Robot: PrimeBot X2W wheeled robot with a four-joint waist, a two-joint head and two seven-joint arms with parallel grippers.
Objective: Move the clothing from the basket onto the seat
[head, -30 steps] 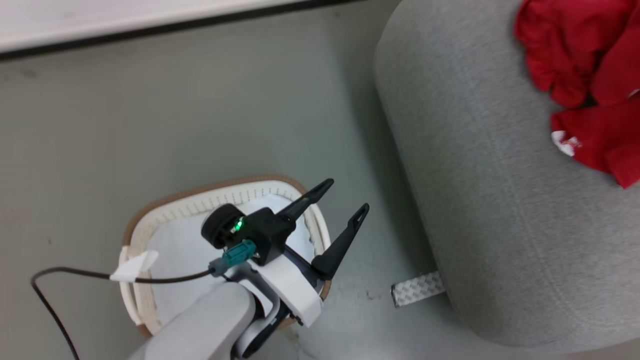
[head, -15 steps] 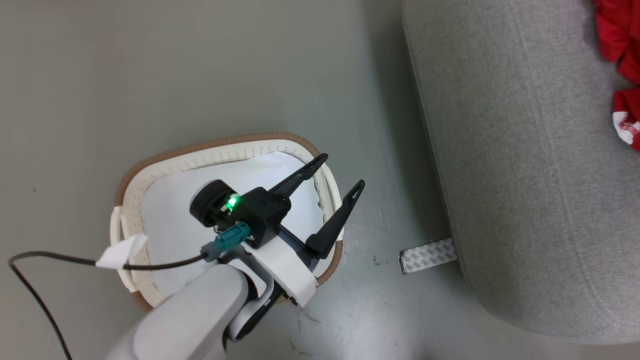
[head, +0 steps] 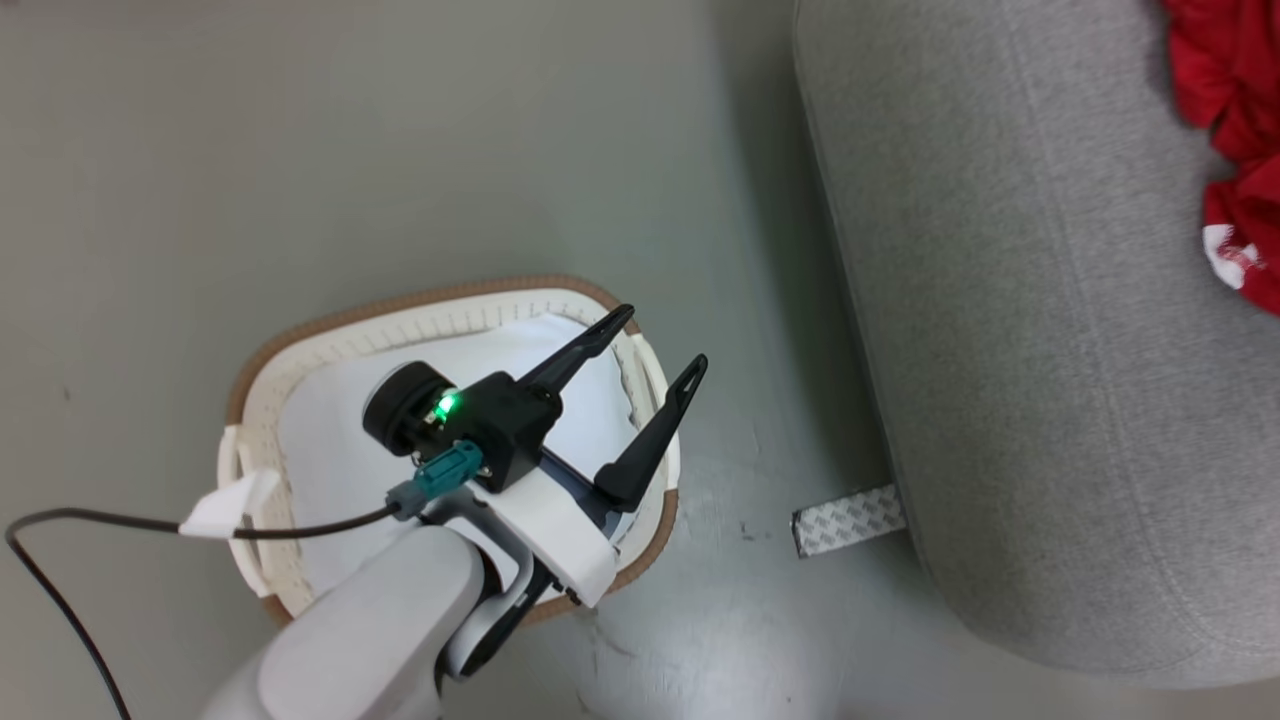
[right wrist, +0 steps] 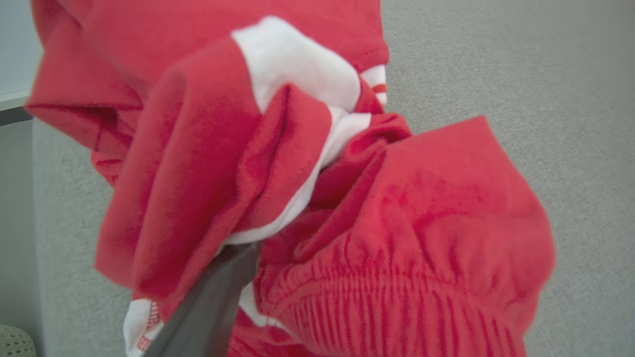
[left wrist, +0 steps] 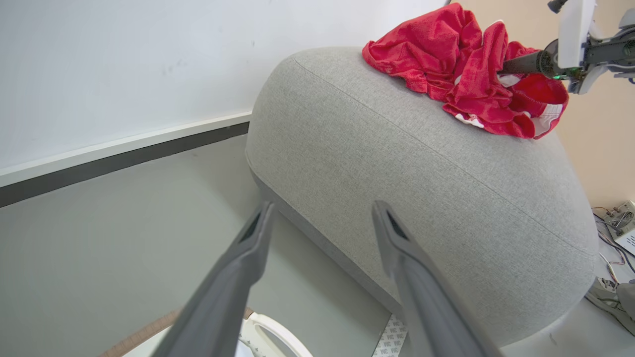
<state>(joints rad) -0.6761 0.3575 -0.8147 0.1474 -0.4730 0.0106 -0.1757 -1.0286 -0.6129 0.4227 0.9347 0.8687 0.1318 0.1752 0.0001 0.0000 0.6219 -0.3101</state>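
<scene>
- The clothing (left wrist: 446,59), bright red with white trim, lies bunched on top of the seat (head: 1000,350), toward the end of the seat away from the basket
- The basket (head: 430,295) stands on the floor (head: 300,150) near the seat's base, apart from it, with a strip of patterned tape (head: 848,520) in the gap just at the seat's foot
- What shows inside the basket is pale liner (head: 330,420) with no red in it; the forearm hides part of the inside
- The step in hand looks like the last one, setting the garment down on the seat, so the task seems close to finished
- The right end effector (left wrist: 516,67) is at the top of the seat with one dark finger buried in the red folds; the other finger is hidden by cloth, but the gripper is open and has let go of the fabric
- The left end effector (head: 660,340) hangs off the seat's side, lower than the seat's top, fingers spread wide and holding nothing, pointing at the seat's flank
- The next move probably calls for the right fingers to draw away from the seat without hooking the soft cloth, which could trail after them and slide off the rounded top
- After that, a look into the hidden part of the basket beside the seat would settle whether anything is left
</scene>
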